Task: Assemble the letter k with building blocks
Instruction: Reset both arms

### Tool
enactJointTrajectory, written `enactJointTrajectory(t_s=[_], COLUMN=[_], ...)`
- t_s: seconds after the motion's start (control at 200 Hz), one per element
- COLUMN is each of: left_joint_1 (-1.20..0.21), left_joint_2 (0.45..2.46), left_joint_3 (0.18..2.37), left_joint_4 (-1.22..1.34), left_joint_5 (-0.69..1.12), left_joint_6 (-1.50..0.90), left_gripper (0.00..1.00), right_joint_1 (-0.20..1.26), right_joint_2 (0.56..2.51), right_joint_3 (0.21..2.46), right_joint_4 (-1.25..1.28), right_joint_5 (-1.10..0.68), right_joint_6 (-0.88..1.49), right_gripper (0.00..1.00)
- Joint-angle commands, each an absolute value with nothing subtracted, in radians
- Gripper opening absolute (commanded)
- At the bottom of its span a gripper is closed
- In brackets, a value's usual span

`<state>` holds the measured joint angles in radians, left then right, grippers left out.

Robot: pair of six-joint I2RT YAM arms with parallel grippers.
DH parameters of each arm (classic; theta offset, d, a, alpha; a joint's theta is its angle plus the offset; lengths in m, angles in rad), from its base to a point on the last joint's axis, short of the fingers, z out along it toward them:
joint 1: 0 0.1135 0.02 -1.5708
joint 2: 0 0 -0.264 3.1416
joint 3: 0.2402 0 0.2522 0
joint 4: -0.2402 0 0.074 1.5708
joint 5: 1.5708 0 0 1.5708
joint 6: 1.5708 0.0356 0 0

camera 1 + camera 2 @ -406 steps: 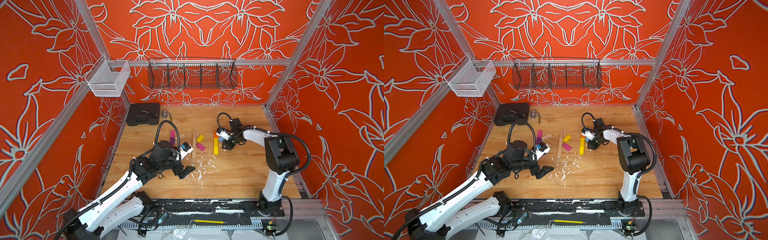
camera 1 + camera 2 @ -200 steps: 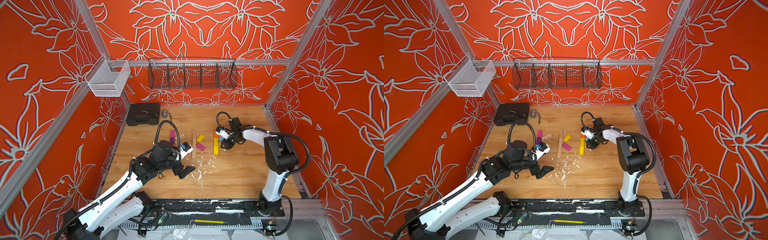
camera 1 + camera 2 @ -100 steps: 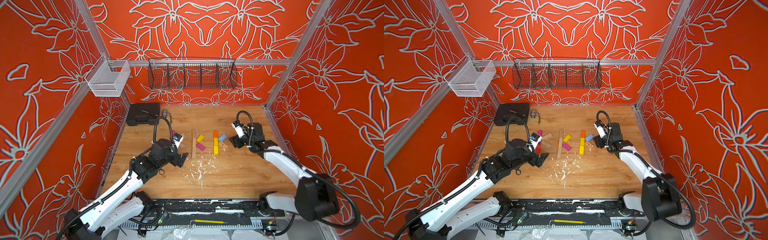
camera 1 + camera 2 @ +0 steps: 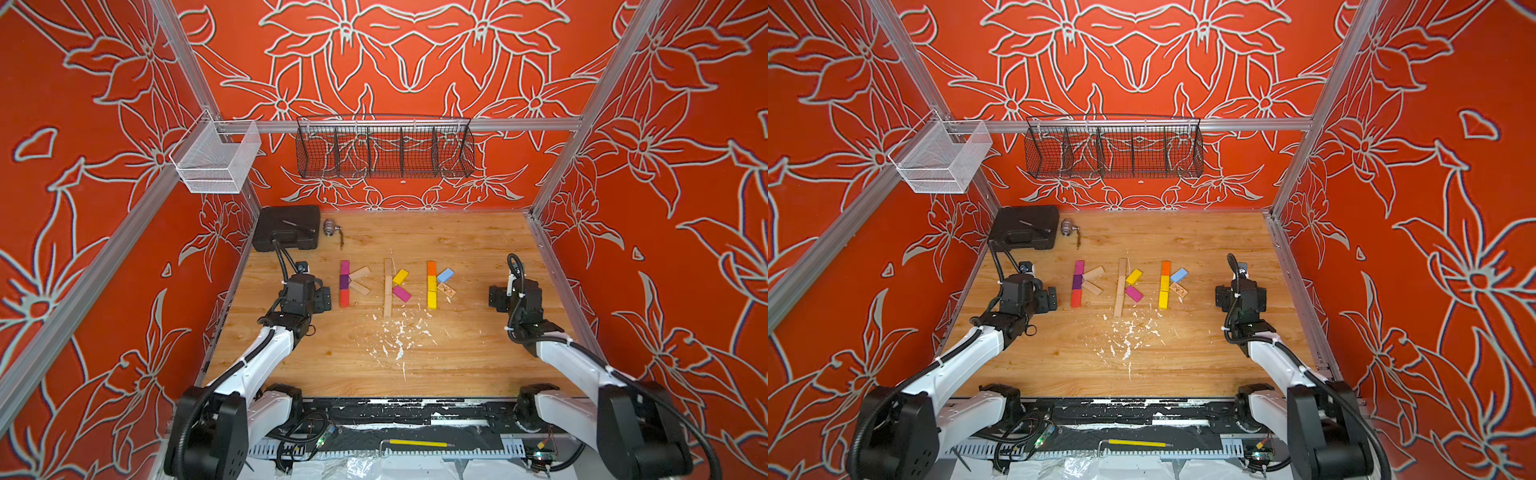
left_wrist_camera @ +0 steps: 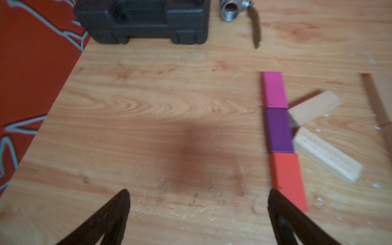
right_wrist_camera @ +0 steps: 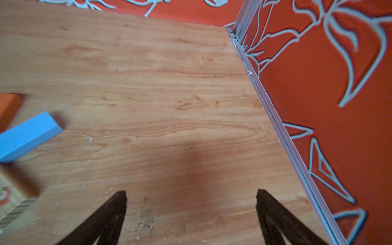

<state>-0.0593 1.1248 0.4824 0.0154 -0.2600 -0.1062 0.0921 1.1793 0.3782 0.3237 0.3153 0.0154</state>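
The building blocks lie flat as three K shapes. The left one has a magenta (image 4: 344, 268), purple (image 5: 279, 129) and red block (image 5: 287, 180) stem with two plain arms (image 4: 359, 273). The middle one has a plain stem (image 4: 388, 286) with yellow (image 4: 400, 276) and magenta arms. The right one has an orange and yellow stem (image 4: 432, 293), a light blue block (image 6: 25, 135) and a printed block (image 4: 446, 290). My left gripper (image 4: 322, 299) (image 5: 198, 195) is open and empty just left of the red block. My right gripper (image 4: 496, 298) (image 6: 191, 195) is open and empty, right of the blue block.
A black case (image 4: 286, 227) and a metal fitting (image 4: 329, 227) sit at the back left. White flecks (image 4: 399, 336) litter the table in front of the letters. A black wire basket (image 4: 384, 145) and a white mesh basket (image 4: 216, 160) hang above. The right wall rail (image 6: 275, 118) runs close by.
My right gripper has opened, let go of the printed block and drawn back to the right. My left arm has swung back to the left, uncovering the left K.
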Motion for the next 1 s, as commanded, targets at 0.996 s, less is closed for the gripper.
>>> enactJointTrajectory(t_s=[0.996], left_joint_1=[0.048], left_joint_2=[1.341], left_joint_3=[0.409], left_joint_4=[0.483], left_joint_5=[-0.017], left_joint_6=[-0.035], left_gripper=[0.97], right_joint_1=[0.066], right_joint_2=[1.416], right_joint_3=[0.317], right_joint_4=[0.808], right_joint_5=[0.265], right_joint_6=[0.031], right_gripper=[0.98])
